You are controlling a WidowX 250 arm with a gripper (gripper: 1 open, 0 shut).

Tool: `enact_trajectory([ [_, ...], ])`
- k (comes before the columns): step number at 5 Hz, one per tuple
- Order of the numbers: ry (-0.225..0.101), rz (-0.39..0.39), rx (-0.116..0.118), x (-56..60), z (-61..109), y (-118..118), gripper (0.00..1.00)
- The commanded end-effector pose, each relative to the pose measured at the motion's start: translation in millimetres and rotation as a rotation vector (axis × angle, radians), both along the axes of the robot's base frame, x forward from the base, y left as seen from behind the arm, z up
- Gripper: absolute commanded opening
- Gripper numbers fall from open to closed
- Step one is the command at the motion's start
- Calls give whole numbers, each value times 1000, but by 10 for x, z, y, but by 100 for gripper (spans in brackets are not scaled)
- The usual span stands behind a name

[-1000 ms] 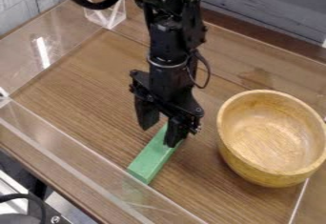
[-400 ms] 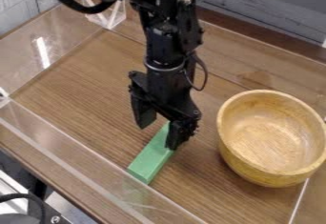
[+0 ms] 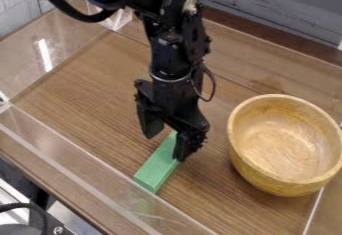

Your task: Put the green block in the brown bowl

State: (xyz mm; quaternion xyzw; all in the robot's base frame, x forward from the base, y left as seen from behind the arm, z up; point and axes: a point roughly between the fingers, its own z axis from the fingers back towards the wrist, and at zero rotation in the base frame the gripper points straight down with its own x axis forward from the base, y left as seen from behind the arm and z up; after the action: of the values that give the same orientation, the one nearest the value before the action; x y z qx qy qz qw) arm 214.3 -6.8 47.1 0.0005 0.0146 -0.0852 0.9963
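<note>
The green block (image 3: 158,167) lies flat on the wooden table near the front, its long side running from front left to back right. My gripper (image 3: 171,141) hangs open right over the block's far end, one finger on each side of that end, nothing clamped. To the right stands the brown bowl (image 3: 285,143), a light tan wooden bowl, upright, with nothing inside. The block's far tip is partly hidden behind the fingers.
A clear plastic wall (image 3: 80,164) runs along the front and left of the table (image 3: 94,89). The black arm (image 3: 167,39) with its cables rises behind the gripper. A grey planked wall (image 3: 287,4) stands at the back.
The gripper has come down a little and shifted slightly left over the block's far end, staying open. Block and bowl have not moved.
</note>
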Motion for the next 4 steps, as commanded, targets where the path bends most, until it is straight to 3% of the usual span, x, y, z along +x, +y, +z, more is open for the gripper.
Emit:
enact_trajectory([
  [1,-29,-3,4,43,19,35,100],
  [3,-23,-4,2,43,-70,52,100],
  [4,-20,-7,1,44,-106,57,0],
])
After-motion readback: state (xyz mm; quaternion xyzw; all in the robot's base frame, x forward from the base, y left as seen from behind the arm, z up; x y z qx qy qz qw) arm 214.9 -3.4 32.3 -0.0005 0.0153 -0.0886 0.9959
